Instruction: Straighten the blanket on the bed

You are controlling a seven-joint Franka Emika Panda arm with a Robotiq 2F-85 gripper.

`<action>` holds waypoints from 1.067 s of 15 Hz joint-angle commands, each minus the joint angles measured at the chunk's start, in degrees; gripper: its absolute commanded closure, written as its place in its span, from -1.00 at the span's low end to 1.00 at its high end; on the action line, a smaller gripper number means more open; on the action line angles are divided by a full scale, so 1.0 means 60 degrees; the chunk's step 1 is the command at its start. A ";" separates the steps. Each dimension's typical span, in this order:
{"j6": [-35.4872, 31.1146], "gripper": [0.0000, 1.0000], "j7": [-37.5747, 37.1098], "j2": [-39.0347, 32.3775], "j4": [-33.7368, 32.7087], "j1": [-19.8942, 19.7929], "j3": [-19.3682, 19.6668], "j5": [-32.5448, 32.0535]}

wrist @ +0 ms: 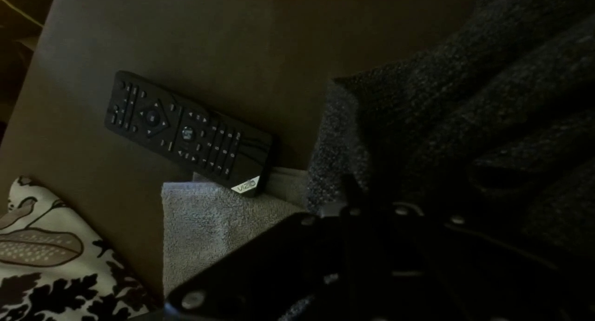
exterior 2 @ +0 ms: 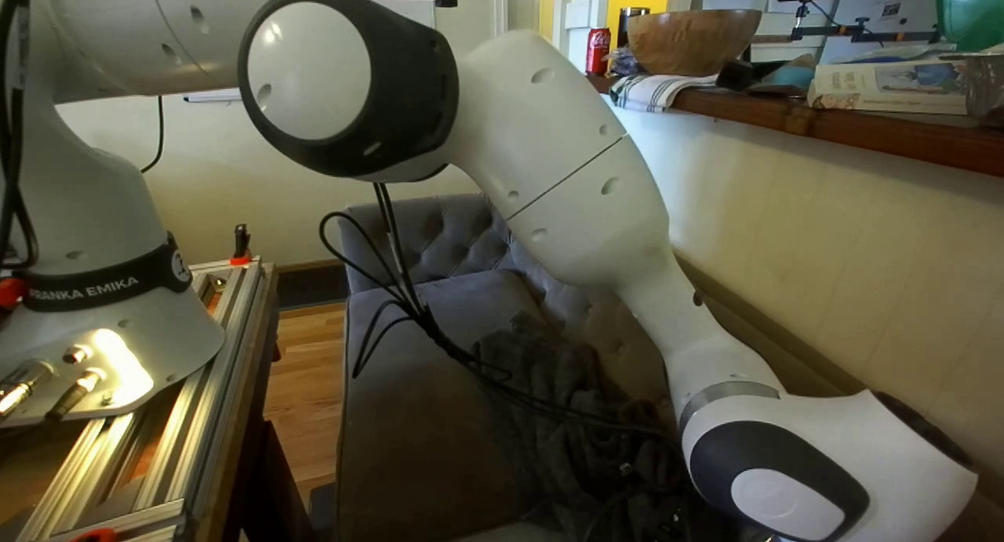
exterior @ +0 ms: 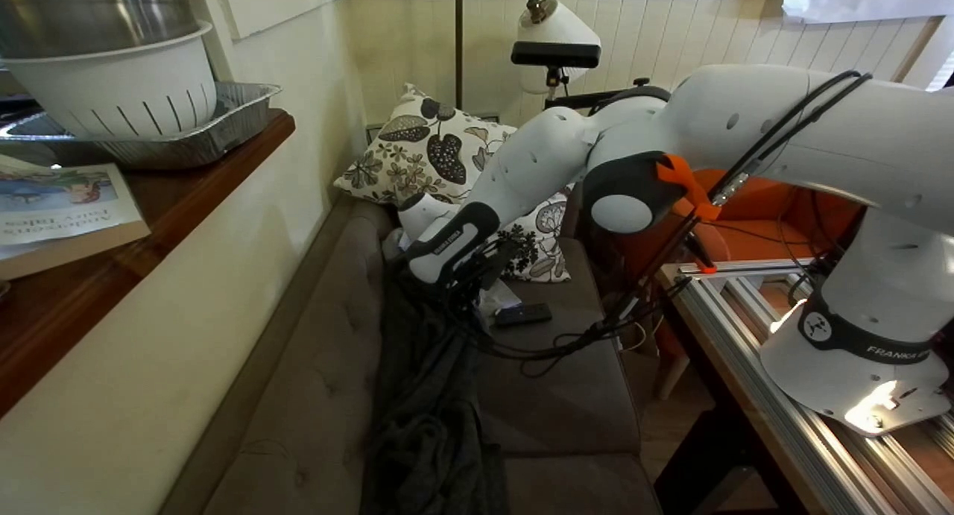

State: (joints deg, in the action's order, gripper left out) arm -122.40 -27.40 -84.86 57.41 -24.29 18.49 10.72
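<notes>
The tool [wrist: 348, 195] is clenched, its tips at the edge of the blanket [wrist: 432, 107]; the wrist view is too dark there to tell whether a fold is caught. The dark grey blanket lies rumpled on the bed [exterior: 559, 411], strung out along the backrest [exterior: 320, 366] in both exterior views. Just beside the tool lies a pale grey towelling cloth [wrist: 200, 232], and one end of a black remote control [wrist: 186, 130] overlaps it. That end bears a silver corner reading VIZIO; the keys carry small digits. Floral-patterned pillows [exterior: 440, 150] lean at the end of the bed.

The arm [exterior: 522, 157] extends from a base [exterior 2: 86, 346] whose black band [exterior 2: 102, 283] reads FRANKA EMIKA. The base stands on a bench [exterior: 751, 366] with metal rails. On a wooden shelf [exterior: 201, 187] above the bed lies a book [exterior: 74, 209], its title upside down: Andersens Fairy Tales. In an exterior view, a red can [exterior 2: 598, 50] with white script, too small to read surely, stands near a wooden bowl [exterior 2: 690, 40].
</notes>
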 commanded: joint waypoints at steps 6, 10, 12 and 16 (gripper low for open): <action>-0.1068 0.96 0.1611 0.2896 0.1144 -0.0664 -0.0701 0.1056; -0.1927 0.96 0.2635 0.4376 0.1331 -0.0693 -0.1064 0.1363; -0.2095 0.96 0.3112 0.5040 0.1236 -0.0793 -0.1404 0.1646; -0.1800 0.90 0.2746 0.4805 0.0715 -0.0670 -0.1211 0.1381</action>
State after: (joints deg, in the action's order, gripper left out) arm -133.20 -10.92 -56.01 61.72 -28.31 11.22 19.00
